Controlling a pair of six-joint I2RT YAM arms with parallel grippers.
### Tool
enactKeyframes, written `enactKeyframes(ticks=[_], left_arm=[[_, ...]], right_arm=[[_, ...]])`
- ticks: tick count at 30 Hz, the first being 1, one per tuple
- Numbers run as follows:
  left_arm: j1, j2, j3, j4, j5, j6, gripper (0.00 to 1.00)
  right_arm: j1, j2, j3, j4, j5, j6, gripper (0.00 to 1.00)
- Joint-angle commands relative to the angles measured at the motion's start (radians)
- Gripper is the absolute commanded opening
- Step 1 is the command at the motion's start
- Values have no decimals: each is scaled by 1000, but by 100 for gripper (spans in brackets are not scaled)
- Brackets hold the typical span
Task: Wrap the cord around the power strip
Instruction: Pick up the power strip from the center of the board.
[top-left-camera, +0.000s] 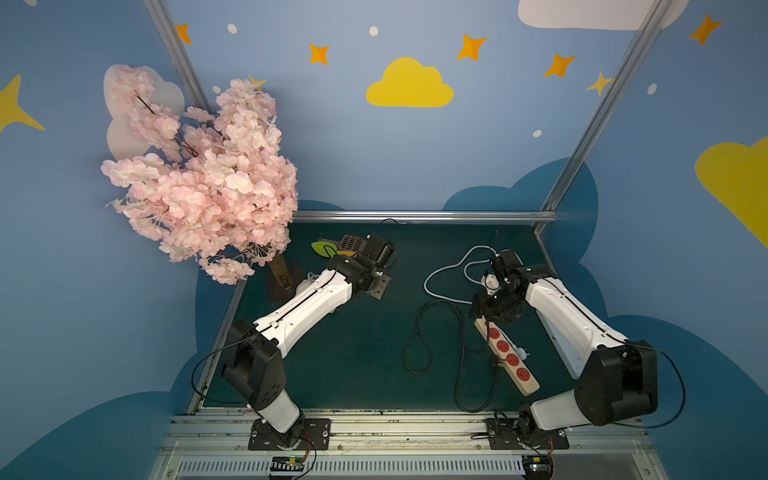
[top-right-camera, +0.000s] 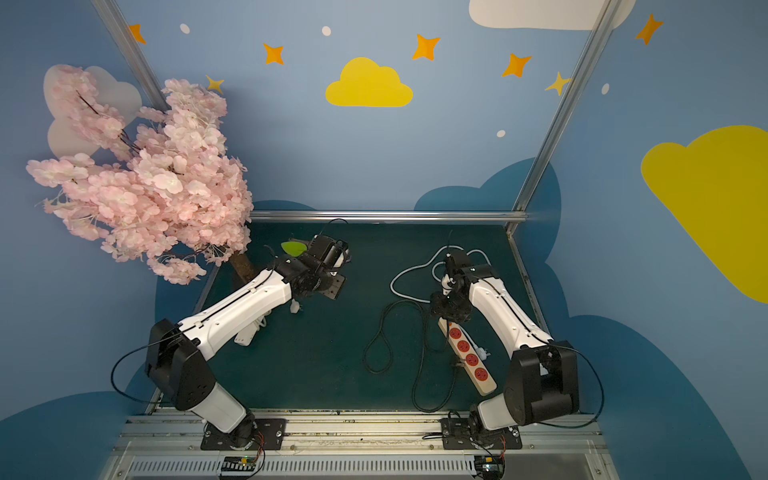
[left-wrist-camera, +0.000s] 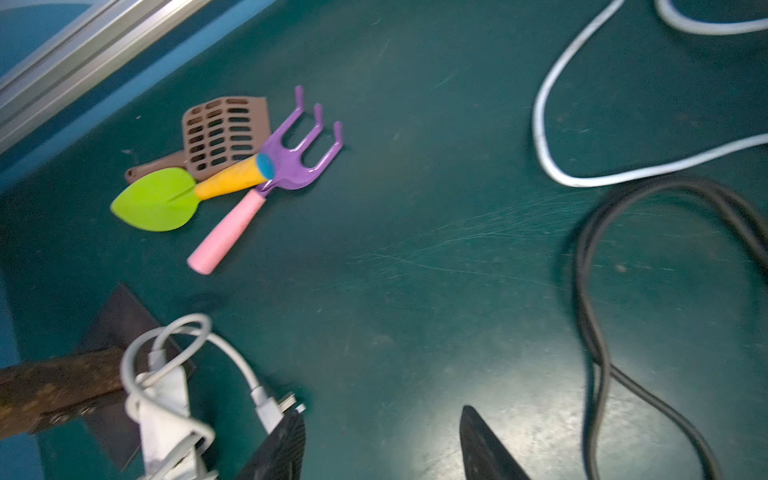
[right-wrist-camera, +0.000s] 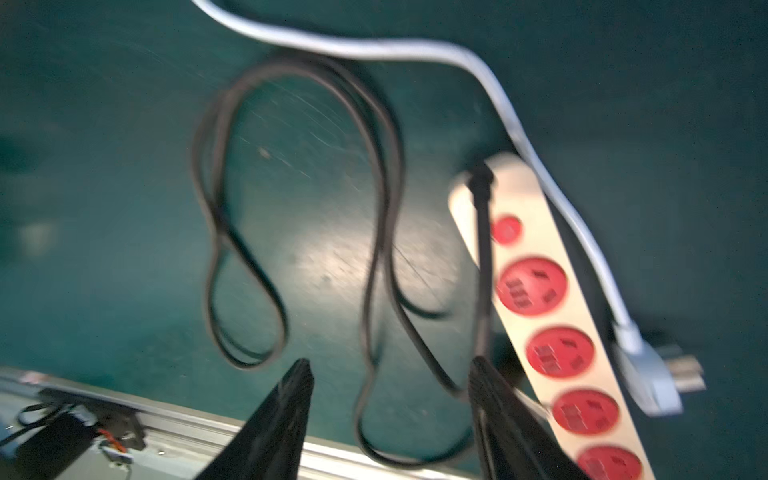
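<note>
The power strip (top-left-camera: 508, 357) lies flat on the right side of the green table (top-left-camera: 353, 361), sockets up. Its long axis runs diagonally from far-left to near-right. The black cord (right-wrist-camera: 482, 257) leaves it at the far end and sprawls in loose loops to the left and toward the near edge, none of it wound on yet.

The strip looks rigid and fairly light, with smooth plastic sides, so it will probably slide if pushed. A pinch across its narrow width should hold it. The cord is limp but springy and should be taken a little way out from the far end.

A white cord (right-wrist-camera: 415, 52) and its plug (right-wrist-camera: 648, 374) lie just beside the strip and could snag.

The right gripper (right-wrist-camera: 390, 415) hovers over the strip's far end, jaws apart, clamping nothing. The left gripper (left-wrist-camera: 380, 444) is well apart at far left, also spread and empty.
</note>
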Motion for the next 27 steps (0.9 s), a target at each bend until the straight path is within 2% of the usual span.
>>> enactKeyframes(ticks=[1,4,8,16,21,27], left_arm=[[-34,-3,-23,63,75,-24,60],[-44,-16,-45,98,114,-34,60],[-45,-50,-90,165,132,-33,60],[-42,-84,-136,205,144,-28,60],[-34,-109,-147,204,140,-27,60],[-32,-117,-151,212,167,-47,60]], right_arm=[[-81,-48,-60,-141,119,22,63],[-151,-36,-90,-136,123,35,65],[-178,75,-76,-112,114,15,66],[-139,246,-31,-46,85,-29,74],[-115,348,17,-33,181,-42,75],[-85,466,47,9,140,-71,61]])
